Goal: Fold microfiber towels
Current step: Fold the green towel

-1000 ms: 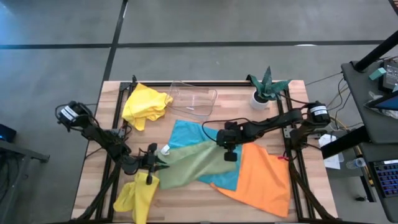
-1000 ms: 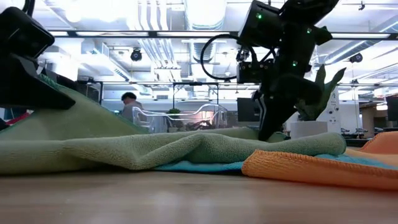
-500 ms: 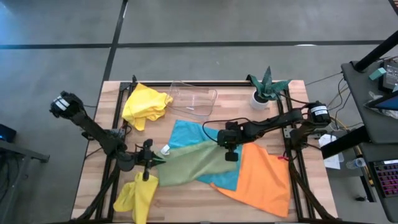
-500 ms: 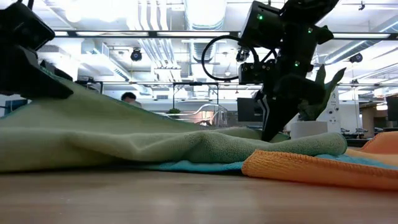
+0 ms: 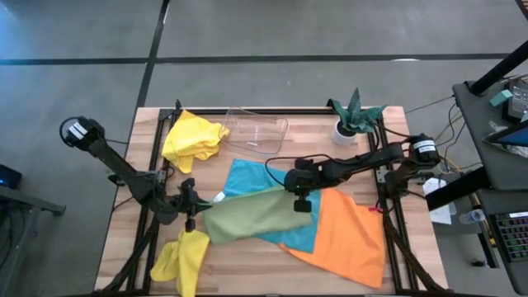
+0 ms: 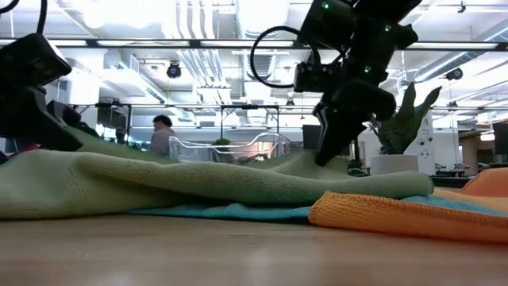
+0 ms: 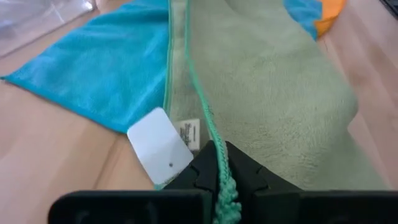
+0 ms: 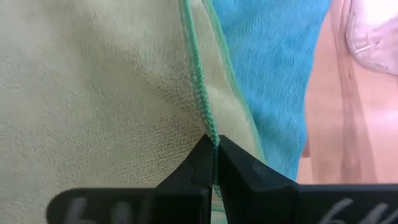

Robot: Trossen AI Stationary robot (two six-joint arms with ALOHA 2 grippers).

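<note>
A sage green towel (image 5: 252,216) stretches across the table's middle between my two grippers, lying over a turquoise towel (image 5: 252,180) and beside an orange towel (image 5: 345,235). My left gripper (image 5: 191,206) is shut on the green towel's left end. My right gripper (image 5: 299,198) is shut on its right end. One yellow towel (image 5: 194,136) lies crumpled at the far left. Another yellow towel (image 5: 183,256) lies at the near left, below my left gripper. My left gripper pinches the green towel's stitched edge (image 7: 211,140) between its two fingers, beside the white label (image 7: 163,148), coming slanting down from the table's left. The cloth runs away from the fingers over the turquoise towel. My right gripper pinches the towel's stitched edge (image 8: 205,121) between its two fingers, slanting down from the table's right. That end is lifted a little off the towels beneath (image 6: 317,163).
A clear plastic tray (image 5: 257,132) stands at the far middle. A small plant in a white pot (image 5: 353,117) stands at the far right. Bare wood (image 5: 247,268) shows along the near edge.
My left gripper has gone toward the table's left edge with the green towel's end, still shut on it. The towel has slid left over the turquoise one and drawn out straighter between the grippers. Its right end has stayed with my right gripper.
</note>
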